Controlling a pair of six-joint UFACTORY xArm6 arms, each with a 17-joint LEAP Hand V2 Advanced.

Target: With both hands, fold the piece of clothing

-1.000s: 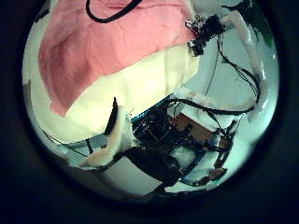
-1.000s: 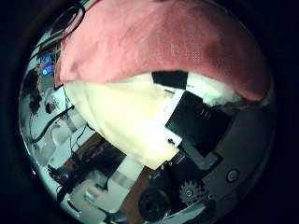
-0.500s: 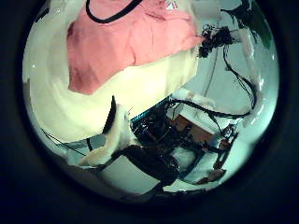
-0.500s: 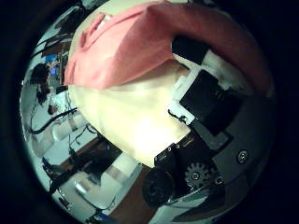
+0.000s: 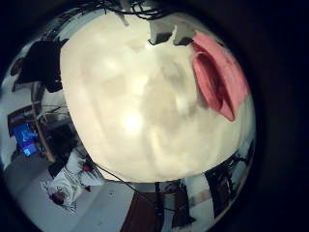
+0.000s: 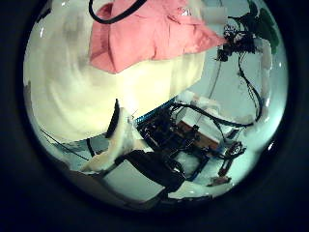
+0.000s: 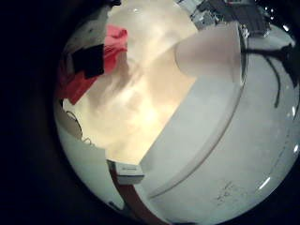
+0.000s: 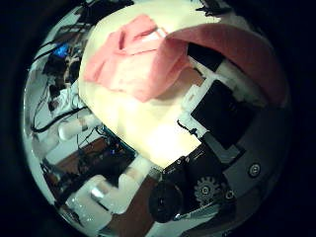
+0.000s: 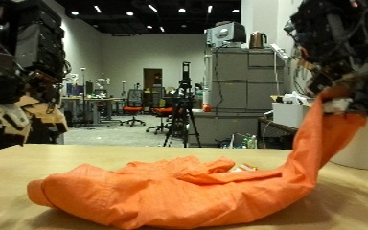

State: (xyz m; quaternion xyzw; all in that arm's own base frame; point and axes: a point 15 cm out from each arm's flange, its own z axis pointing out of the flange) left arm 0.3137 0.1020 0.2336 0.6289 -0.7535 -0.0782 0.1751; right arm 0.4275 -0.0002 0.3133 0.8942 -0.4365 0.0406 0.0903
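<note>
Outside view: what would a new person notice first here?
First, the orange garment, lying crumpled on the wooden table. One end of it rises in a long strip to the right hand, which pinches it high above the table. The left hand hangs beside the other end, holding nothing.

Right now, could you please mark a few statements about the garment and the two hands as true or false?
1. The orange garment lies partly on the wooden table. True.
2. The right hand holds one end of the garment up off the table. True.
3. The left hand grips the garment too. False: it hangs clear above the table with no cloth in it.
4. The garment is neatly folded. False: it lies crumpled.
</note>
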